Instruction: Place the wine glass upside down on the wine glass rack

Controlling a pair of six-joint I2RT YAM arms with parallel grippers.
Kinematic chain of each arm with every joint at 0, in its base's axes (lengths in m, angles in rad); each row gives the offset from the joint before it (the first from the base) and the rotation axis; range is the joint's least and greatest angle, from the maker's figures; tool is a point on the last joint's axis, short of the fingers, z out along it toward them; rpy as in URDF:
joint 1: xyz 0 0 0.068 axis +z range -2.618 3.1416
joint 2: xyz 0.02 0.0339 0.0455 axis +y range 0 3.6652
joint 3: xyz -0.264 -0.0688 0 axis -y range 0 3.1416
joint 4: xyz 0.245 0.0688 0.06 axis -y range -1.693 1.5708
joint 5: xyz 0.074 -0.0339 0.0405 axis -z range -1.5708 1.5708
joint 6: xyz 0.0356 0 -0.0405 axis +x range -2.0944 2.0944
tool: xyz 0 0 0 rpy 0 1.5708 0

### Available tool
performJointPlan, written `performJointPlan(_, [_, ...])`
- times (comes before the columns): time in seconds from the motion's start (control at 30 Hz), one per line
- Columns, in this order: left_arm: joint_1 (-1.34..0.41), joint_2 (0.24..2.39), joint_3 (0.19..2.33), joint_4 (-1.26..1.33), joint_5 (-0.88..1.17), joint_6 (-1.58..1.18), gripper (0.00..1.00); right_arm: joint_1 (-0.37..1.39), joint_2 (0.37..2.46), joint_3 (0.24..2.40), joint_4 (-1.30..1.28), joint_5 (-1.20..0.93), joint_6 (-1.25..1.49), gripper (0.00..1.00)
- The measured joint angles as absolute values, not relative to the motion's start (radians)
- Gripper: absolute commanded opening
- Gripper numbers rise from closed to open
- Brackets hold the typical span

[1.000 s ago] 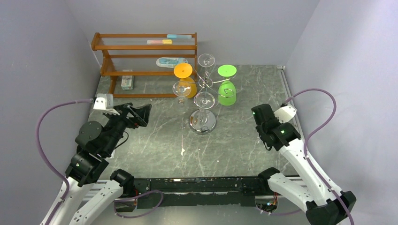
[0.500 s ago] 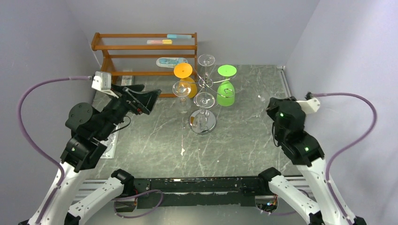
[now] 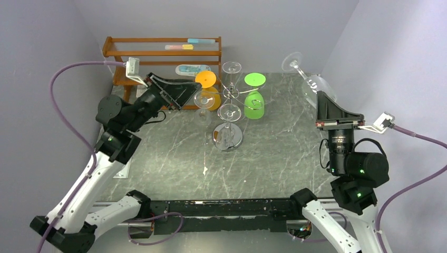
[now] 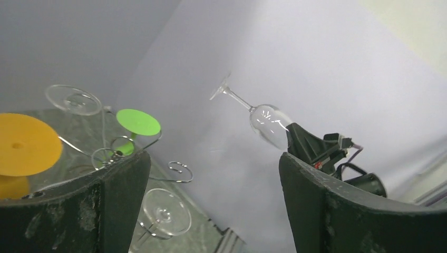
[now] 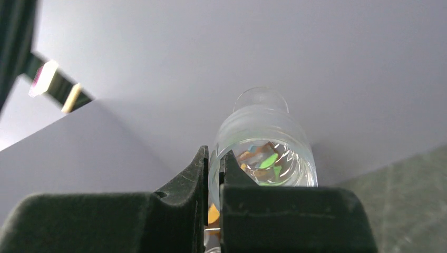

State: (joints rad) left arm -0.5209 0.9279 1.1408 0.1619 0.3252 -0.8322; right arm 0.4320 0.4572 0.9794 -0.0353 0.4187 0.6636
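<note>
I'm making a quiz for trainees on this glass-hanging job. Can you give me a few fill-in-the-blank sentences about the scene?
The pincer shut on the clear wine glass belongs to the ____ arm.
The left pincer stands ____.
Two coloured glasses hang on the wine glass rack: an orange glass and a ____ one.
Missing words: right; open; green.

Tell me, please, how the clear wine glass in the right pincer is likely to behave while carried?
Probably fragile: the wine glass is thin clear glass with a slender stem. Likely slippery and apt to pivot, since the right pincer pinches only its rim, stem and foot sticking out.
</note>
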Motion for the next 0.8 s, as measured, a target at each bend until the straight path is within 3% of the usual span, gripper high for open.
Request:
performJointPlan(0.4, [-0.615,1.034,1.101,0.442,0.317,-1.106,0.96,0.432,0.54,0.898,0.415,-0.067,0.772,0.0])
performJointPlan(0.8, [-0.921,1.179,1.085,0.805,0.035,-0.983,0.88,0.432,0.714,0.862,0.706,-0.313,0.966,0.0])
